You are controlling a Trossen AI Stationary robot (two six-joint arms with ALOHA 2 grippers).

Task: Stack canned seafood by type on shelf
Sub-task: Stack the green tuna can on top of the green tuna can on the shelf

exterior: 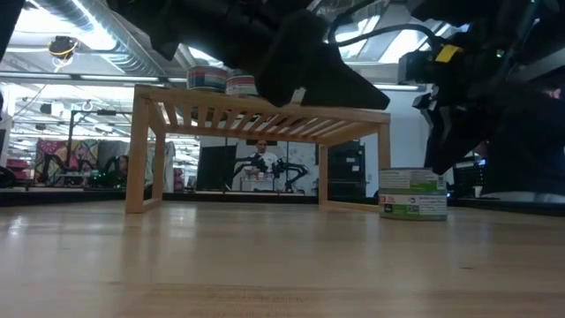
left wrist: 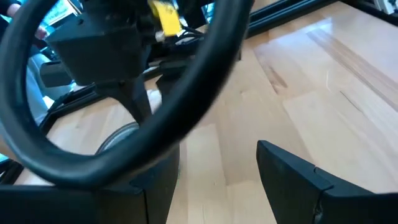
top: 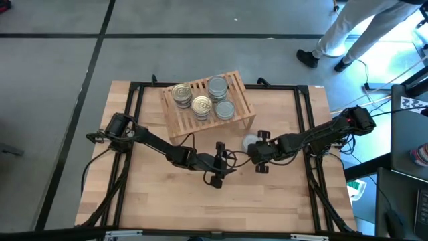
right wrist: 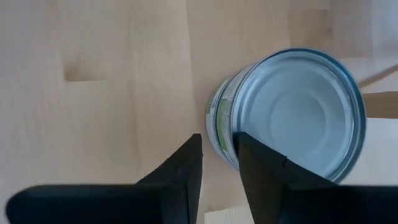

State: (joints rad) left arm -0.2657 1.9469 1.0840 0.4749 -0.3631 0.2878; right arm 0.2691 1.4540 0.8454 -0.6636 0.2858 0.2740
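Farther from my lens than the left one, the right gripper (right wrist: 217,162) hangs over the tabletop (right wrist: 93,124), its fingers nearly together beside a silver-topped tin (right wrist: 298,112), holding nothing. That tin (top: 249,142) stands on the table just in front of the shelf (top: 175,117), which carries two gold-topped stacks (top: 191,99) and two silver-topped stacks (top: 220,97). My left gripper (top: 219,165) waits mid-table, fingers apart and empty.

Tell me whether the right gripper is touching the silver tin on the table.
Cannot tell. In the right wrist view the right gripper overlaps the silver tin, with no plain contact or gap.
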